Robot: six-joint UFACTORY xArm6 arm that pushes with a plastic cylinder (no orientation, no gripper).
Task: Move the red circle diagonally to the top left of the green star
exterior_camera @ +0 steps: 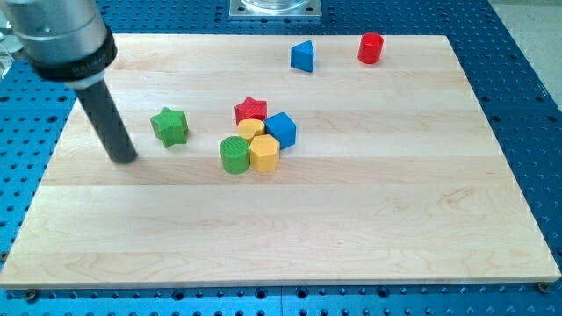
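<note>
No container shows here — the blocks lie loose on a pale wooden board (369, 219), which rests on a blue perforated table (527, 53). The red circle (371, 48) stands near the view's top right, well apart from the green star (169, 125) at centre-left. My tip (124, 160) sits just to the left of that star, seemingly not touching — there is no claw, only the rod. A blue triangle (303, 56) lies left of the red circle. Mid-board, a cluster huddles: red star (250, 110), blue cube (281, 129), green cylinder (234, 154), two yellow blocks (264, 152).
</note>
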